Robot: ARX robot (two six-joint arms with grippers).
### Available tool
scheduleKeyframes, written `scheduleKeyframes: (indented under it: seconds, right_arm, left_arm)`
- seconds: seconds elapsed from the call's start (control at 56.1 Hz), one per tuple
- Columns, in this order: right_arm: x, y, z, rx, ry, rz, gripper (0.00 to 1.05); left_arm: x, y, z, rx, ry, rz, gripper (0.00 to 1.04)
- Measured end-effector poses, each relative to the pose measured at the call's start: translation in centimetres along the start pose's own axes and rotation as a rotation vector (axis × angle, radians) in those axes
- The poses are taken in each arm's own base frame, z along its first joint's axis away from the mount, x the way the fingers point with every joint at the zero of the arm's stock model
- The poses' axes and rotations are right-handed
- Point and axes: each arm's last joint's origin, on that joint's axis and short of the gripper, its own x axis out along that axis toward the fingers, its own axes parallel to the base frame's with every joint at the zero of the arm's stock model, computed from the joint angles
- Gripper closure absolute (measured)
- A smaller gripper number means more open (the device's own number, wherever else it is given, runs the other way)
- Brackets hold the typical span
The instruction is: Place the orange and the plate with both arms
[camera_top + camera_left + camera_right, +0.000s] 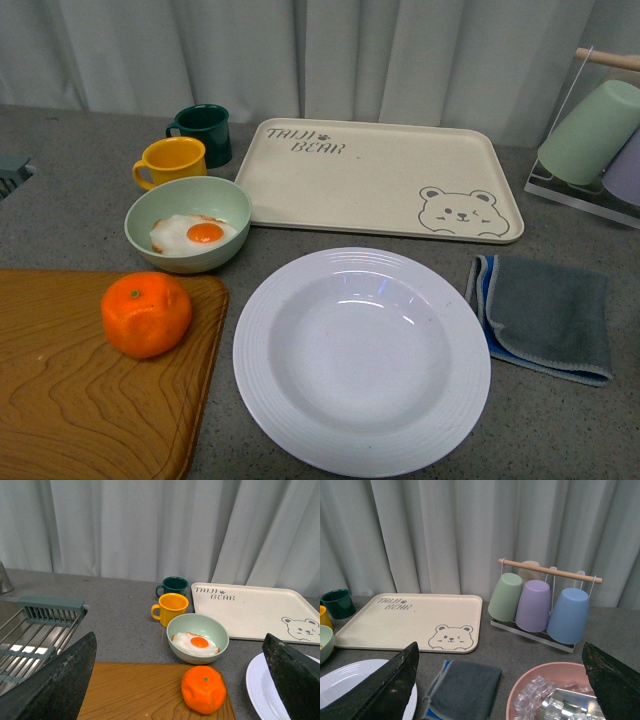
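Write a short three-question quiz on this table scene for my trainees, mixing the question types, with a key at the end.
1. True or false: the orange sits on the wooden board.
2. What lies in the green bowl? A) a lemon B) a fried egg C) a spoon
3. Fill in: seen from the front, the grey cloth lies to the ___ of the white plate.
Key: 1 true; 2 B; 3 right.
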Motion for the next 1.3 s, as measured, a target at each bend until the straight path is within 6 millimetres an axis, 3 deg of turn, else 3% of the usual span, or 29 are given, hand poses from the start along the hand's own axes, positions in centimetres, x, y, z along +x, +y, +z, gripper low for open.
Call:
scheduleKeyframes:
  seconds: [1.302]
  right_arm:
    - [0.00, 0.00, 0.00, 0.000, 0.000, 0.000, 0.09]
  left_arm:
    - [0.03, 0.01, -0.07, -0.005, 0.014, 0.004, 0.07]
